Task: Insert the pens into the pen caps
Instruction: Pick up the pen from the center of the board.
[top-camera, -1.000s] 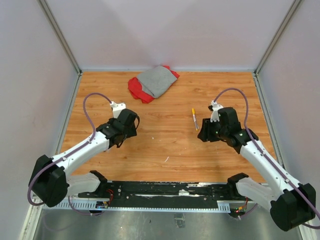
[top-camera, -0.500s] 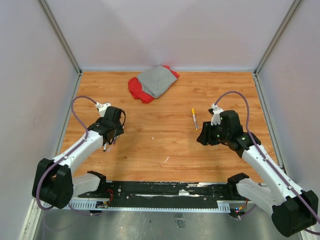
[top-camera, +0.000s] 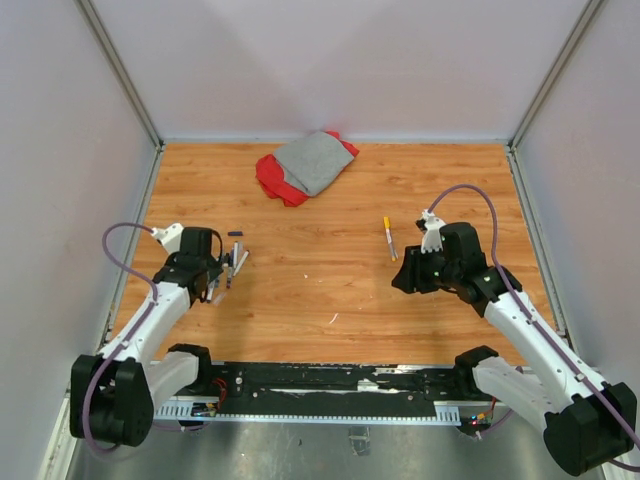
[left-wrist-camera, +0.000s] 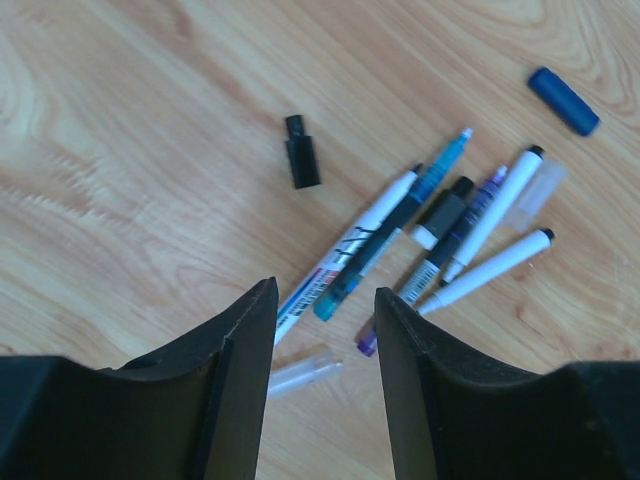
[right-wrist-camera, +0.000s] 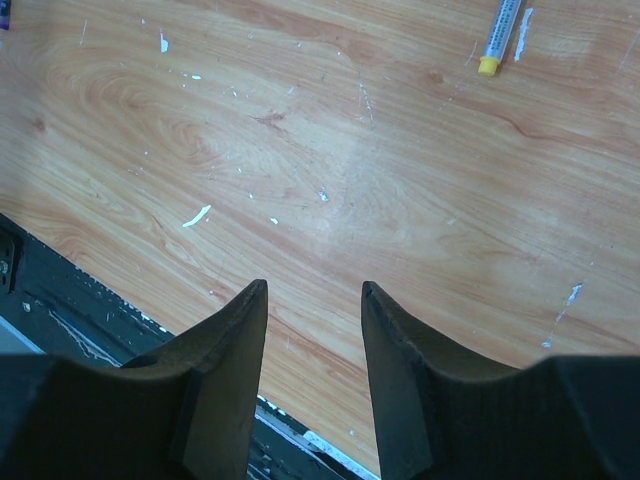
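Left claw (top-camera: 222, 283), seen from above, hangs low over the left side of the wooden plank bench (top-camera: 330, 290), its tips just beside a loose cluster of thin white and grey marker pens (top-camera: 236, 264). On the right side, the right claw (top-camera: 400, 280) hangs over bare wood, near a lone white pen with a yellow-orange end (top-camera: 389, 238). A crumpled red and grey cloth (top-camera: 305, 163) lies at the far edge. From the left wrist camera, the left claw's black fingers (left-wrist-camera: 235, 370) stand apart and empty above the fanned pens. A short black tube cap (left-wrist-camera: 301, 165) and a dark blue tube cap (left-wrist-camera: 563, 100) lie separate from the pens. From the right wrist camera, the right claw's fingers (right-wrist-camera: 225, 370) are also spread, holding nothing. The yellow-ended pen lies at the top right of that view.
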